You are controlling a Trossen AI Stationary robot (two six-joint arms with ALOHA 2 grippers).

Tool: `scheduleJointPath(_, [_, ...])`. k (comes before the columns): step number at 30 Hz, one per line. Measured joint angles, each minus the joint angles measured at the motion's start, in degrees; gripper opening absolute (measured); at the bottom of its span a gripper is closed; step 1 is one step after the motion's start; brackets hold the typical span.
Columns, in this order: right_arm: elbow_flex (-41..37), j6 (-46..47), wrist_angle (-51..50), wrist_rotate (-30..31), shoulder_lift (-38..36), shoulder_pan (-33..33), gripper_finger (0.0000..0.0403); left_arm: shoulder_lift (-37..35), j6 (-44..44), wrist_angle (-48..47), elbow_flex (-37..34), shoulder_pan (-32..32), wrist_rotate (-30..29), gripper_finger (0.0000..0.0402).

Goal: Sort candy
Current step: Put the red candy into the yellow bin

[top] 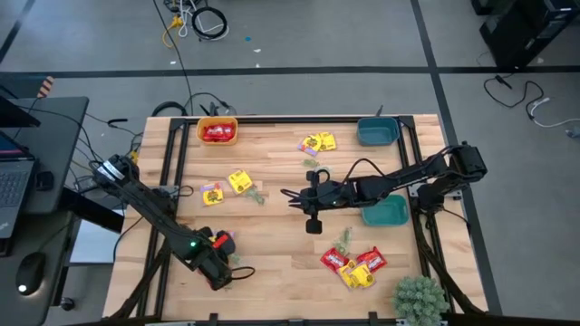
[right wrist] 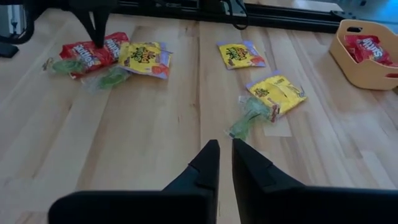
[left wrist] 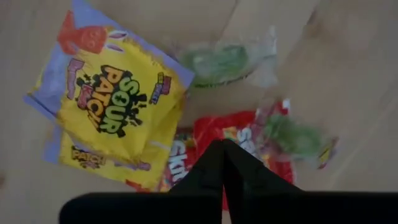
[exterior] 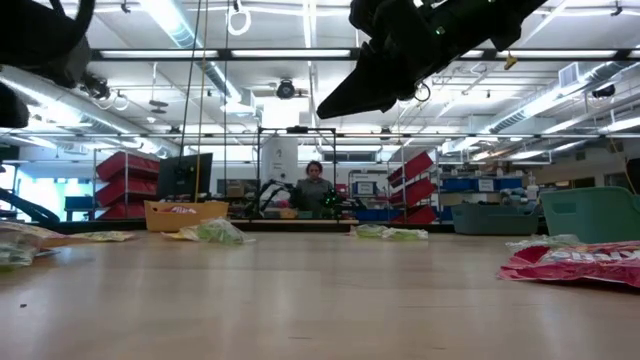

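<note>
Left gripper point(left wrist: 224, 163) shut above red packet point(left wrist: 214, 134) beside yellow packet point(left wrist: 115, 102).

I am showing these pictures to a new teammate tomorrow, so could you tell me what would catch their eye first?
Probably the bright candy packets scattered in clusters over the wooden table, red and yellow standing out. Next, the left pincer, shut above a red packet at the table's near left beside a yellow packet. The orange bowl at the far left already holds red packets.

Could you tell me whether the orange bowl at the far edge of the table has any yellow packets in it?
No, in the high view the orange bowl holds only red packets.
</note>
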Motion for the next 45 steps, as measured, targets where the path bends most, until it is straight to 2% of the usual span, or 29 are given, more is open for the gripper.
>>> scheduleJointPath(7, [0.00,0.02,-0.51,0.00,0.00,0.02,0.0046,1.20,4.44,-0.08,-0.02,0.29,-1.21,0.0070])
scheduleJointPath(13, [0.00,0.04,-0.79,0.00,0.00,0.02,0.0055,3.27,3.72,3.70,-3.07,1.14,4.05,0.0131])
scheduleJointPath(19, [0.00,0.91,-1.03,0.00,0.00,0.02,0.0055,2.88,3.30,7.97,-6.21,2.32,3.01,0.0153])
scheduleJointPath(22, [0.00,0.92,-1.38,0.00,0.00,0.02,0.0056,2.84,4.33,10.74,-7.50,2.39,2.22,0.0147])
scheduleJointPath(24, [0.00,0.92,-1.34,0.00,0.00,0.02,0.0056,2.90,4.84,12.37,-7.75,2.39,1.43,0.0130])
scheduleJointPath(30, [0.00,0.92,-1.31,0.00,0.00,0.02,0.0052,2.99,5.79,12.62,-7.74,2.41,-1.97,0.0014])
scheduleJointPath(33, [0.00,0.71,-1.29,0.00,0.00,0.02,0.0050,3.08,7.35,10.36,-6.17,2.41,-3.41,0.0005])
scheduleJointPath(38, [0.00,0.61,-1.20,0.00,0.00,-0.26,0.0051,1.75,9.55,0.98,-2.08,3.22,-8.92,0.0002])
scheduleJointPath(45, [0.00,1.05,0.03,0.02,0.00,-1.28,0.0051,-6.87,9.57,-4.57,-0.87,6.38,-18.05,0.0001])
